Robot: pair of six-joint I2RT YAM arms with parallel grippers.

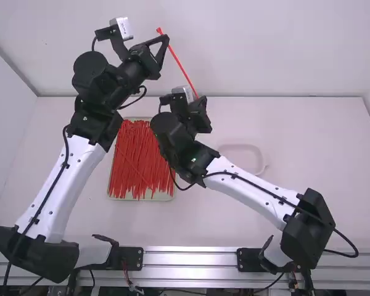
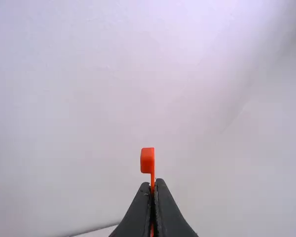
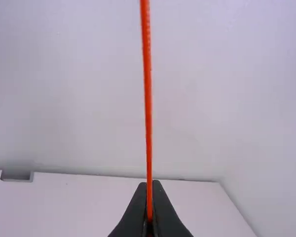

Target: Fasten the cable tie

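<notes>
Above the far side of the counter (image 1: 308, 142), you have one orange-red cable tie (image 1: 180, 65) held straight in the air between both claws. Your left claw (image 1: 165, 41) is raised high and pressed together on the strap just below the head (image 2: 147, 160), which pokes out past the fingertips. Your right claw (image 1: 196, 100) sits lower, nearer the counter, pinching the opposite end, and the ribbed strap runs up and away from its closed fingers. The tip itself is hidden between those fingers, so you can't tell how much tail is free.

By my reading, you are roughly at the early middle of the job. A single tie is out of the tray (image 1: 142, 198), where the spare ties (image 1: 139, 160) lie in a bundle, and each end is secured. Nothing is fastened yet, though: the strap shows no bend or loop, and the tail is well apart from the head. What's left for you is to curl the tie round, line the tail up with the slot in the head, feed it through and draw it snug. Threading will likely need a bit of tail exposed beyond the right claw.
</notes>
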